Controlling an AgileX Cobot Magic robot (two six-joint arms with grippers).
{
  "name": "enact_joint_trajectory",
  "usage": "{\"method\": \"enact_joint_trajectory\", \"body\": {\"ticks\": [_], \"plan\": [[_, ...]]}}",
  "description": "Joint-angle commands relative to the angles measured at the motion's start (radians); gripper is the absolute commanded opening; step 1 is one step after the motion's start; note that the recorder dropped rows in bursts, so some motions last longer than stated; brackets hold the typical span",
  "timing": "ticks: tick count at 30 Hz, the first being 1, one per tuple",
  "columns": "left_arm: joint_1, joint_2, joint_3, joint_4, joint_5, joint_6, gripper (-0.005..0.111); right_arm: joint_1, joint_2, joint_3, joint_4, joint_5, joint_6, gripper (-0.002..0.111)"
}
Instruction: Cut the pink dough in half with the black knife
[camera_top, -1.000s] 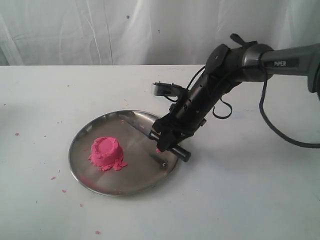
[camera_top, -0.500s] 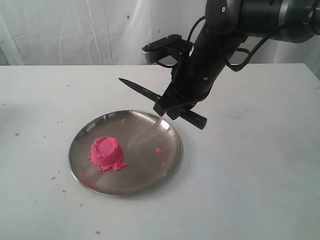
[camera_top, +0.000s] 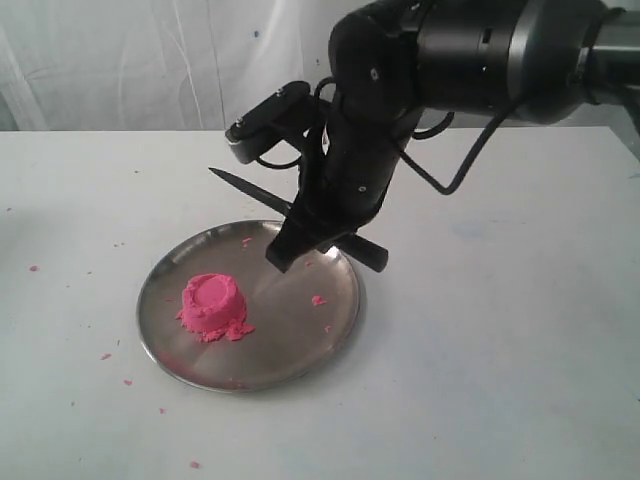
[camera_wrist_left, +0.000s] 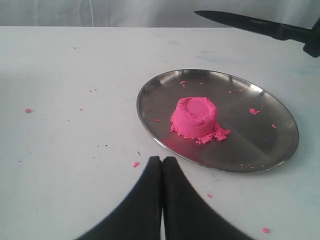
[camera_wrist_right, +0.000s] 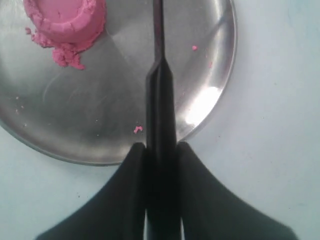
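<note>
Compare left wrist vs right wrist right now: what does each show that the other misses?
Only the left wrist view: the left gripper, fingers pressed together and holding nothing, low over the table; the whole plate; scattered pink crumbs on the table; the black knife seen side-on in the air.

Only the right wrist view: the right gripper clamped on the knife handle, and the blade running out above the plate, off to one side of the pink dough.

Both: the dough still one uncut lump on the plate, and the knife.

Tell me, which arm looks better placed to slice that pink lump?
The right: its tool grips the black knife above the plate, near the pink dough. The left tool is shut and empty.
</note>
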Motion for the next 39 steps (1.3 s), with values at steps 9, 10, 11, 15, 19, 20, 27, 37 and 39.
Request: {"method": "enact_joint_trajectory", "body": {"ticks": [9,10,11,15,19,20,27,37,39], "plan": [[0.001,-0.004,0.003,-0.002,-0.009,0.002,0.000,0.046,-0.093,0.253,-0.117,-0.272,0.156,0.000],[0.001,-0.004,0.003,-0.002,-0.023,0.008,0.000,0.055,-0.093,0.255,-0.117,-0.270,0.156,0.000],[0.001,-0.004,0.003,-0.017,-0.061,0.002,0.000,0.073,-0.093,0.255,-0.119,-0.255,0.156,0.000],[0.001,-0.004,0.003,-0.150,-0.206,-0.198,0.000,0.132,-0.090,0.255,-0.172,-0.206,0.156,0.000],[0.001,-0.004,-0.010,-0.152,-0.224,-0.349,0.000,0.138,-0.090,0.255,-0.179,-0.212,0.156,0.000],[0.001,-0.004,-0.026,-0.152,-0.213,-0.401,0.000,0.138,-0.090,0.255,-0.179,-0.212,0.156,0.000],[-0.001,0.039,-0.324,-0.137,0.188,-0.382,0.000,0.138,-0.090,0.255,-0.200,-0.184,0.147,0.000],[-0.001,0.504,-0.494,-0.349,0.279,-0.050,0.000,0.158,-0.072,0.255,-0.198,-0.195,0.105,0.000],[-0.001,0.598,-0.510,-0.434,0.232,0.072,0.000,0.176,-0.051,0.253,-0.206,-0.205,0.098,0.000]]}}
